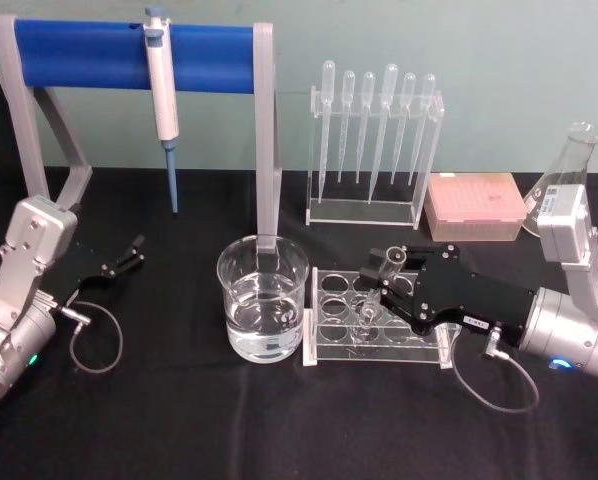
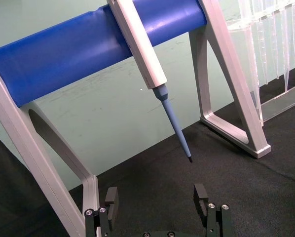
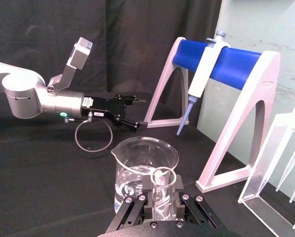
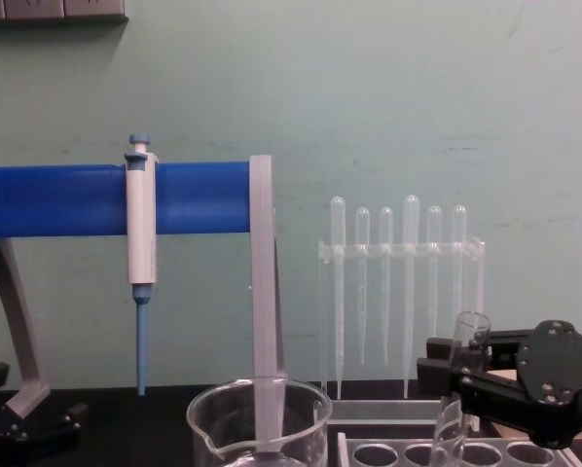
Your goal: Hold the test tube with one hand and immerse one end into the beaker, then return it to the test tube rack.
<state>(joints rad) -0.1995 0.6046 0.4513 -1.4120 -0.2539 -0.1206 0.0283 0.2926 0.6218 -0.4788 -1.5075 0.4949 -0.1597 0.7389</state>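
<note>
The test tube (image 4: 463,375) sits upright between the fingers of my right gripper (image 1: 387,278), its flared rim above them and its lower end at the holes of the clear rack (image 1: 331,305), right of centre in the head view. My right wrist view shows the rim ring (image 3: 162,176) with a finger pressed to each side, so that claw is closed on the tube. The beaker (image 1: 263,297), partly filled with clear liquid, stands just left of the rack, centre frame. Behind it rises the blue-barred stand (image 1: 129,55) with the white pipettor (image 1: 162,95) hanging from it, upper left. My left gripper (image 1: 129,252) rests idle at the left edge, its fingers (image 2: 111,199) spread apart and empty.
</note>
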